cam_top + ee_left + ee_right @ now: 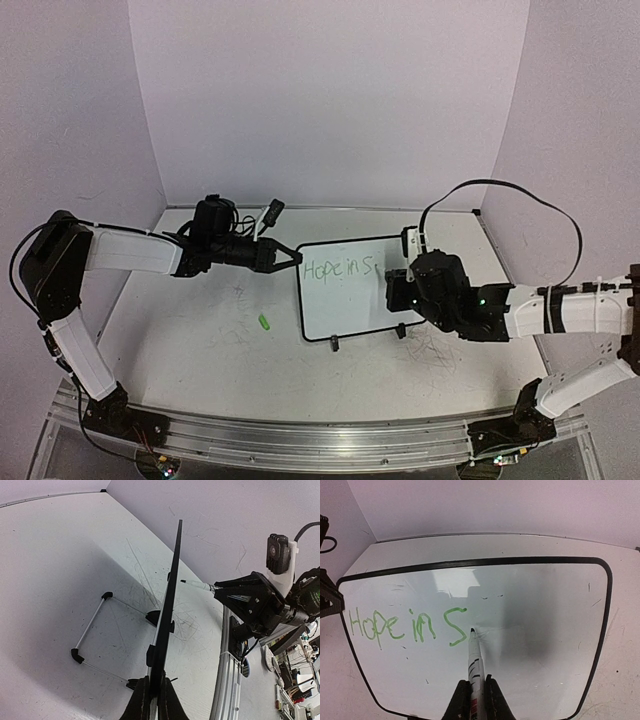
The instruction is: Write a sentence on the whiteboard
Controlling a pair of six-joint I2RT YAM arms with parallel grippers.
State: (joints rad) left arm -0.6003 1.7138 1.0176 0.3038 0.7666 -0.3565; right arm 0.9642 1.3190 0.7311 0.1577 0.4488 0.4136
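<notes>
Right gripper (474, 686) is clamped tight on a marker (474, 662), tip held a little off the whiteboard (545, 630) just right of the "S". The sentence (395, 627) reads "Hope in S" in green, so I'd say we're mid-word, early in the writing step. Next move probably calls for a short, light stroke for the following letter, without smearing that S. Left gripper (154, 682) pinches the board's side edge, steadying it upright on its feet. What looks like a green cap (264, 321) lies on the scribbled-up white table (200, 370), near the board. Plain pale walls (330, 100) behind.
</notes>
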